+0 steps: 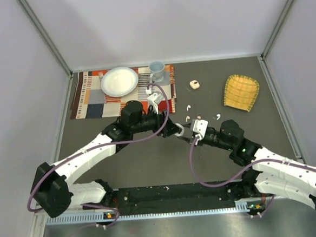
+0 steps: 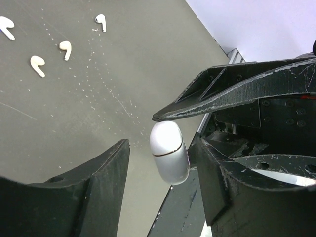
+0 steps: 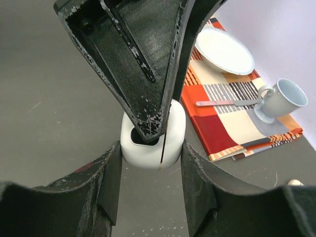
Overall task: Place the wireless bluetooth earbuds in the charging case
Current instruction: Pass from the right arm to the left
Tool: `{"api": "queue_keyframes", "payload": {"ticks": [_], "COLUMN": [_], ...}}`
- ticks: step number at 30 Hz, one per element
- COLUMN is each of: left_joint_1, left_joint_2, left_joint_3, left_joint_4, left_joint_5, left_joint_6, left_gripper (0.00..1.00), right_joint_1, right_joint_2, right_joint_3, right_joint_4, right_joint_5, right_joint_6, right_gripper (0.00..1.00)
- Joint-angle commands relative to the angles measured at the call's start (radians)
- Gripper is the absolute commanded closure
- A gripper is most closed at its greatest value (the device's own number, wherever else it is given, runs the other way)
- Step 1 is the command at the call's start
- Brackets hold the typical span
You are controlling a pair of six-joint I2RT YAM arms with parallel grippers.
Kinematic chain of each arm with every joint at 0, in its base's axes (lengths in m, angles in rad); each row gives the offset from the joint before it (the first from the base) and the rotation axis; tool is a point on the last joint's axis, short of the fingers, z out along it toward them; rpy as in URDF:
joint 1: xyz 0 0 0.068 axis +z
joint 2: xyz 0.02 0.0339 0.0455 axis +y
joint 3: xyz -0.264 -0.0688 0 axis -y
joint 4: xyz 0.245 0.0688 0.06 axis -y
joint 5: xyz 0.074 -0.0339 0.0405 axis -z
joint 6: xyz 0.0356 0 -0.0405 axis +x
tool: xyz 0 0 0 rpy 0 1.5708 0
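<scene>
The white charging case (image 3: 153, 138) is closed, its seam showing, and hangs above the grey table. My right gripper (image 3: 150, 148) is shut on it, both pads pressed to its sides. My left gripper (image 2: 160, 148) straddles the same case (image 2: 170, 153). One finger (image 2: 212, 173) is at its side; the other finger (image 2: 106, 182) stands clear with a gap, so this gripper is open. In the top view the two grippers meet at the case (image 1: 179, 129) mid-table. Several earbuds (image 2: 65, 49) lie loose on the table, also seen beyond the grippers as earbuds (image 1: 189, 106).
A second small cream case (image 1: 194, 84) lies further back. A patterned placemat (image 1: 91, 96) at the back left carries a white plate (image 1: 119, 80), a mug (image 1: 156, 70) and a knife (image 3: 222, 102). A yellow woven cloth (image 1: 241, 92) sits at the back right.
</scene>
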Motion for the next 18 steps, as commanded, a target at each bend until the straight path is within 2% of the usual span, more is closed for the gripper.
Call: {"api": "queue_keyframes", "payload": {"ticks": [1,7,10,18], "left_joint_1": [-0.008,-0.008,-0.006,-0.008], "left_joint_2": [0.015,0.003,0.005,0.023], "left_joint_3": [0.061,0.072,0.086,0.118], "left_joint_4": [0.005,-0.029,-0.096,-0.178], "left_joint_5": [0.006,0.009,-0.008,-0.049], "left_joint_6": [0.05,0.092,0.103,0.11], "left_gripper": [0.4,0.35,0.32,0.32], "right_joint_1": [0.01,0.01,0.01,0.01], "right_joint_2": [0.007,0.043,0.06,0.074], "right_joint_3": [0.012,0.022,0.022,0.008], "right_joint_4": [0.073,0.099,0.113,0.171], "right_joint_5": [0.003,0.023,0.032,0.061], "right_joint_6": [0.0,0.01,0.011,0.017], "right_gripper": [1.0,1.0,1.0,1.0]}}
